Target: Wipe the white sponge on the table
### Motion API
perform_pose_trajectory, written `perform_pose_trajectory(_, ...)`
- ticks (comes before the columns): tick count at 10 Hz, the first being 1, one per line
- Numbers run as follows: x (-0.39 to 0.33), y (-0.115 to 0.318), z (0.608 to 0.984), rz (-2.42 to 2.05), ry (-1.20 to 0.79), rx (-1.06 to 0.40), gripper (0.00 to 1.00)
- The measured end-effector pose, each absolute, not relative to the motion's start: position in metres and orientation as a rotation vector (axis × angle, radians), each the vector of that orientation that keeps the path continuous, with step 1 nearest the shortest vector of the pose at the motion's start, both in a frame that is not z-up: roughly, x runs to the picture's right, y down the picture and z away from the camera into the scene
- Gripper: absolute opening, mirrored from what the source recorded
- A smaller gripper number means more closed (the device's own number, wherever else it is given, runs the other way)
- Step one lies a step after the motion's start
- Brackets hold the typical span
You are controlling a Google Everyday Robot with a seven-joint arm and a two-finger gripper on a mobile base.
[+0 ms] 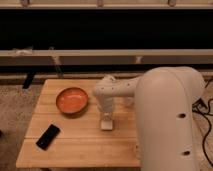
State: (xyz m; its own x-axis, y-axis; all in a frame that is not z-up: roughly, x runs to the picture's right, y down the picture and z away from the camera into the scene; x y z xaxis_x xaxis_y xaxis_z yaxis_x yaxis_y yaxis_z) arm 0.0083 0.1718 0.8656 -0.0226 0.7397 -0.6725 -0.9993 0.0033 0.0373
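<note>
Arm (111, 91) angled straight down — gripper (106, 117) meets white sponge (106, 125) on table (75, 145).

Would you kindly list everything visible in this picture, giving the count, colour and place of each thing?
table: one, light wood planks, middle of the view.
orange bowl: one, orange, back left of the table top.
phone: one, black, lying flat at the front left of the table.
white sponge: one, off-white, mid table, to the right of the bowl and directly under the end effector.
cables: a few, dark, on the floor at the far right.
arm: one, white, reaching from the right over the table.
end effector: one, white, pointing down onto the white sponge.
</note>
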Motion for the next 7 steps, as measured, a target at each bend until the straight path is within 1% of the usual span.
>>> perform_pose_trajectory(4, -0.058, 0.166, 0.859, 1.413, 0.491, -0.596, 0.00)
perform_pose_trajectory(6, -0.074, 0.170, 0.852, 1.370, 0.462, -0.616, 0.00)
perform_pose_trajectory(7, -0.083, 0.179, 0.843, 1.325, 0.449, -0.636, 0.00)
